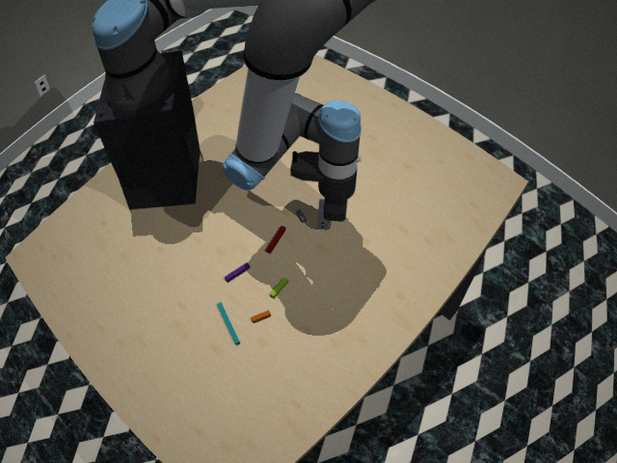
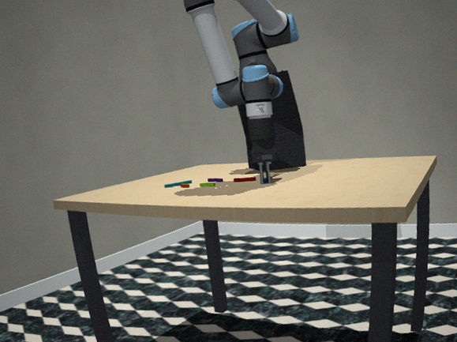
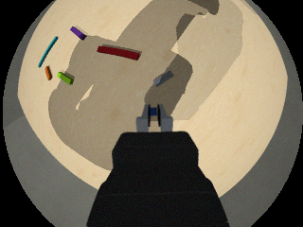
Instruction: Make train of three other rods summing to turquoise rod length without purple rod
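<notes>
Blue rod (image 2: 265, 178) stands between the fingers of the slightly opened gripper (image 3: 151, 113), near the grey rod (image 1: 300, 215).

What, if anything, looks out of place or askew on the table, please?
Nothing looks damaged. The turquoise, orange, lime, purple, red and grey rods lie scattered at differing angles, none end to end; a blue rod sits inside the gripper.

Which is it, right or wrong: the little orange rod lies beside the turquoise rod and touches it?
Wrong in one thing. The orange rod does lie beside the turquoise rod, but it does not touch it. The top view shows a strip of table between them.
</notes>
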